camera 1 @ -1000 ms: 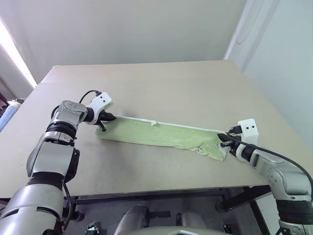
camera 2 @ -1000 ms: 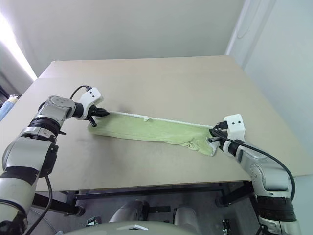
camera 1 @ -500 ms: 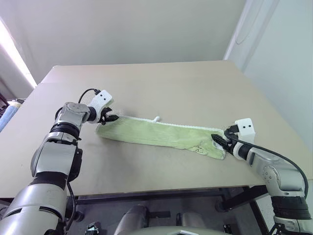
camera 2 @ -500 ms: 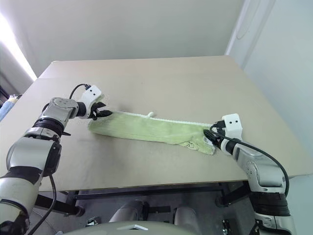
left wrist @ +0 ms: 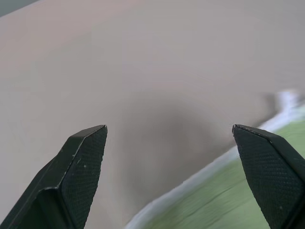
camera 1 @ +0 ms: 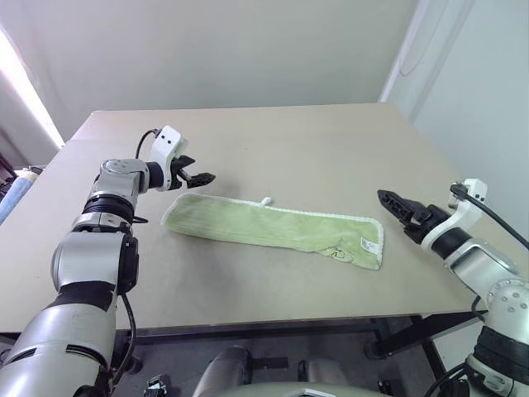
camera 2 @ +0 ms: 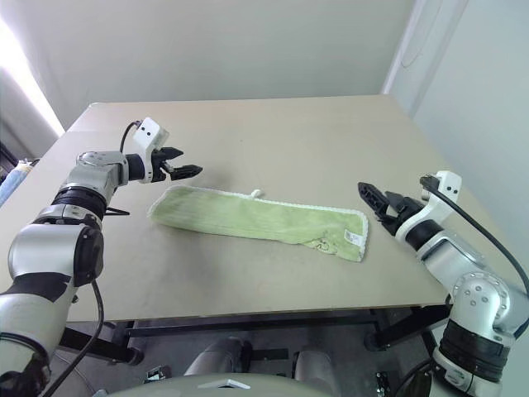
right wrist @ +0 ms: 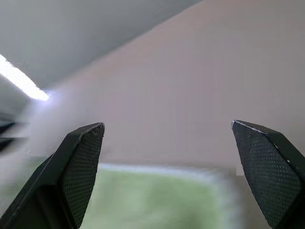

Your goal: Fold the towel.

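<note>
Lime-green terry, the towel (camera 1: 277, 227) lies flat as a long folded strip across the bench (camera 1: 331, 141), nearer its front edge, its small white loop tag (camera 1: 266, 201) on the far side. The left gripper (camera 1: 197, 175), which pinched the strip's left end a second ago, has let go and risen, fingers spread. The right gripper (camera 1: 392, 201) has likewise released the right end and drawn back toward the bench's right edge, fingers apart. One lengthwise fold appears laid; a crosswise fold likely remains.

The towel (camera 1: 273, 227) is light lime green with white edging. It lies on a plain beige table (camera 1: 314, 149). The gripper fingers (left wrist: 81, 162) are black.
</note>
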Motion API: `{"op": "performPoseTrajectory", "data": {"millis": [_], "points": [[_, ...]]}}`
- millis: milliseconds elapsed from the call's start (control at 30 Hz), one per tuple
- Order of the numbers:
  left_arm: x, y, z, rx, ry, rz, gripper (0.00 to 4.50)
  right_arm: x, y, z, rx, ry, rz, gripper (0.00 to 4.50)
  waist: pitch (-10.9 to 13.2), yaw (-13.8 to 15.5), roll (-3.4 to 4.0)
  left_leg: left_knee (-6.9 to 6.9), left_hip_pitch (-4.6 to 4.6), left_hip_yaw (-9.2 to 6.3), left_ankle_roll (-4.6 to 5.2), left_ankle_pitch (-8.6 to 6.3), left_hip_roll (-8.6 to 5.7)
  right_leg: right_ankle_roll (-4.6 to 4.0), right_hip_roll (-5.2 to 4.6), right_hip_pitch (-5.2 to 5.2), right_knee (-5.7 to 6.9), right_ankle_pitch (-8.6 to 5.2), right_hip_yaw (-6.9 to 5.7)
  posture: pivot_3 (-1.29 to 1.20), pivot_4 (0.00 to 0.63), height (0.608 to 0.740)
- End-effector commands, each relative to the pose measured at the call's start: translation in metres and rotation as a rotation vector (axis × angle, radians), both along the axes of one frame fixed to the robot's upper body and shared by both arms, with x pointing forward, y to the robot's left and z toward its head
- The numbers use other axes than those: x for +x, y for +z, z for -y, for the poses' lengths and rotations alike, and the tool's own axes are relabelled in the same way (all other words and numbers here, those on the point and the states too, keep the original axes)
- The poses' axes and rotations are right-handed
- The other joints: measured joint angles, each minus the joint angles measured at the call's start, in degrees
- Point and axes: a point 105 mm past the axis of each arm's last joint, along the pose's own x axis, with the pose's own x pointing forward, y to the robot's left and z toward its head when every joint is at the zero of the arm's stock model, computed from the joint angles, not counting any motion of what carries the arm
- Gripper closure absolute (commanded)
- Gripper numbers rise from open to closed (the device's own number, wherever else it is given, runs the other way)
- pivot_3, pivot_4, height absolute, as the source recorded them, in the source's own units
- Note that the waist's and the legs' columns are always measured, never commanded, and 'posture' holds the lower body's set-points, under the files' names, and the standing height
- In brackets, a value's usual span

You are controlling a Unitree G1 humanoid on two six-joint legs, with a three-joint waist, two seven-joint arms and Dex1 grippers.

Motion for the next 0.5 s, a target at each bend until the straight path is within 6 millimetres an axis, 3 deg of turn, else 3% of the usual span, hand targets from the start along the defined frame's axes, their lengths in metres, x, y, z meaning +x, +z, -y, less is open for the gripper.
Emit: {"op": "performPoseTrajectory", "data": {"millis": [33, 300, 500], "points": [[0.000, 0.021, 0.020, -0.035, -0.098, 0.064, 0.06, -0.022, 0.010, -0.030, 0.187, 0.128, -0.003, 0.04, 0.00, 0.01, 0.00, 0.00, -0.01, -0.01, 0.00, 0.00, 0.00, 0.00, -0.01, -0.01, 0.00, 0.00, 0.01, 0.00, 0.000, 0.694], [-0.013, -0.006, 0.044, -0.018, -0.225, 0.008, 0.06, -0.056, -0.015, -0.052, 0.435, 0.171, -0.211, 0.04, -0.02, -0.41, 0.02, 0.01, 0.02, 0.04, 0.01, 0.00, 0.04, -0.04, -0.01, 0.06, 0.00, 0.02, 0.07, 0.00, 0.000, 0.694], [-0.028, -0.016, 0.057, -0.034, -0.350, -0.043, 0.06, -0.066, -0.046, -0.044, 0.474, 0.087, -0.351, 0.04, -0.02, -0.08, 0.02, 0.13, 0.04, 0.03, 0.02, 0.00, 0.05, -0.05, 0.02, 0.05, 0.00, 0.02, 0.05, 0.00, 0.000, 0.694]]}}
